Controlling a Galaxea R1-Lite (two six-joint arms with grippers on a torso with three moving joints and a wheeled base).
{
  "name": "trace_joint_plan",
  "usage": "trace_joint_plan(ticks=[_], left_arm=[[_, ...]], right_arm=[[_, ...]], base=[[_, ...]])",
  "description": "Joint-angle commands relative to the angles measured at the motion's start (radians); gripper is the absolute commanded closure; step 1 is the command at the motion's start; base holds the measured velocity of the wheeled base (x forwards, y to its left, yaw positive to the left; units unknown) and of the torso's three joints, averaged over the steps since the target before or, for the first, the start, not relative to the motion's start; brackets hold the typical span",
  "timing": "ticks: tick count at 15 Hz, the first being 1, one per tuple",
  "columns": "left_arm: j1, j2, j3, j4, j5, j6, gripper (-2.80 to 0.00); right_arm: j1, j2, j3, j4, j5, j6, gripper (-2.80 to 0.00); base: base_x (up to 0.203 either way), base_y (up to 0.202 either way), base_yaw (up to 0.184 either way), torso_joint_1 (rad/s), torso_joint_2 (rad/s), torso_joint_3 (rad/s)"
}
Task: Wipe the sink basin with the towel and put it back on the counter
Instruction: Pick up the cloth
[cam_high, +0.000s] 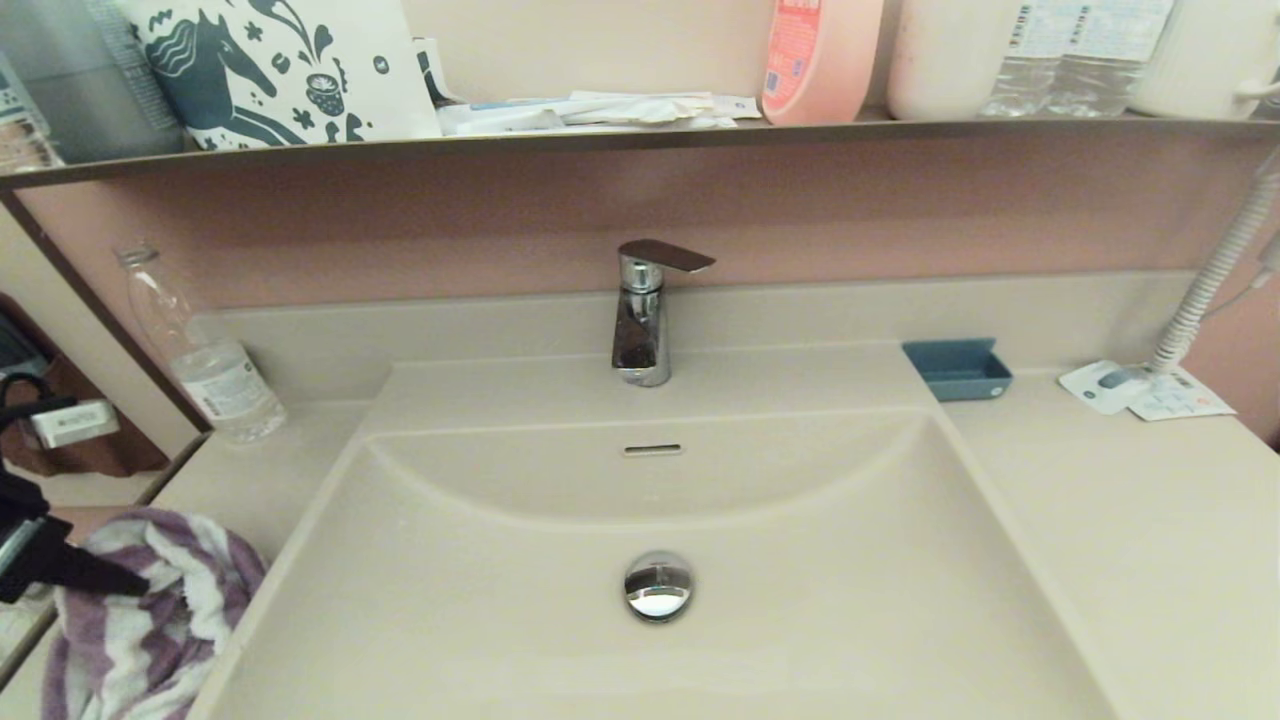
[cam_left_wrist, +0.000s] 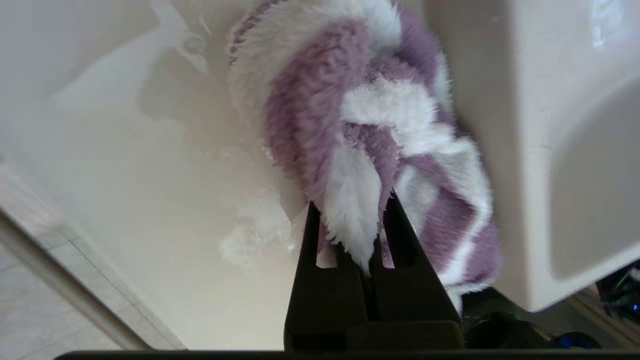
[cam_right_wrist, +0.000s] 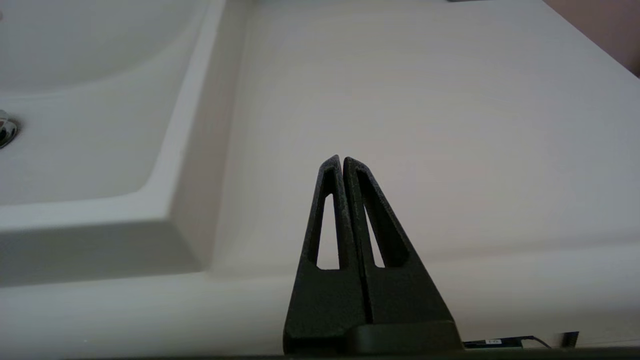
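Observation:
The purple-and-white striped towel (cam_high: 150, 620) lies bunched on the counter (cam_high: 230, 500) left of the sink basin (cam_high: 800, 600), beside its raised left rim. My left gripper (cam_high: 95, 580) comes in from the left edge and is shut on a fold of the towel (cam_left_wrist: 350, 150); in the left wrist view both fingers (cam_left_wrist: 312, 235) pinch white pile between them, the left gripper (cam_left_wrist: 352, 207) close above the counter (cam_left_wrist: 125, 175). The basin holds its chrome drain plug (cam_high: 658, 585) and overflow slot (cam_high: 652, 450). My right gripper (cam_right_wrist: 341, 161) is shut and empty, parked near the counter (cam_right_wrist: 450, 125) on the right of the basin (cam_right_wrist: 75, 140), out of the head view.
A chrome faucet (cam_high: 642, 320) stands behind the basin. A clear water bottle (cam_high: 200, 360) is on the left counter, and a small blue tray (cam_high: 958, 368) and a card with a coiled cord (cam_high: 1140, 385) on the right. The shelf (cam_high: 640, 135) above carries a horse-print bag (cam_high: 280, 70) and bottles.

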Motion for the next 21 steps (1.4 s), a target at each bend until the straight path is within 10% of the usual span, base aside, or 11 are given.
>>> trace_joint_plan(ticks=[1, 9, 12, 21], left_arm=[[-0.012, -0.071, -0.007, 0.007, -0.073, -0.07, 0.0], [-0.395, -0.239, -0.275, 0.021, -0.14, -0.979, 0.0], [-0.53, -0.329, -0.298, 0.007, 0.061, -1.083, 0.0], [-0.662, -0.394, -0.509, -0.058, 0.29, -1.12, 0.0]], right_arm=[[0.0, 0.001, 0.0, 0.0, 0.001, 0.0, 0.0], [0.0, 0.001, 0.0, 0.0, 0.0, 0.0, 0.0], [0.0, 0.001, 0.0, 0.0, 0.001, 0.0, 0.0], [0.0, 0.001, 0.0, 0.0, 0.0, 0.0, 0.0]], base=[[0.0, 0.0, 0.0, 0.0, 0.0, 0.0], [0.0, 0.0, 0.0, 0.0, 0.0, 0.0], [0.0, 0.0, 0.0, 0.0, 0.0, 0.0], [0.0, 0.0, 0.0, 0.0, 0.0, 0.0]])
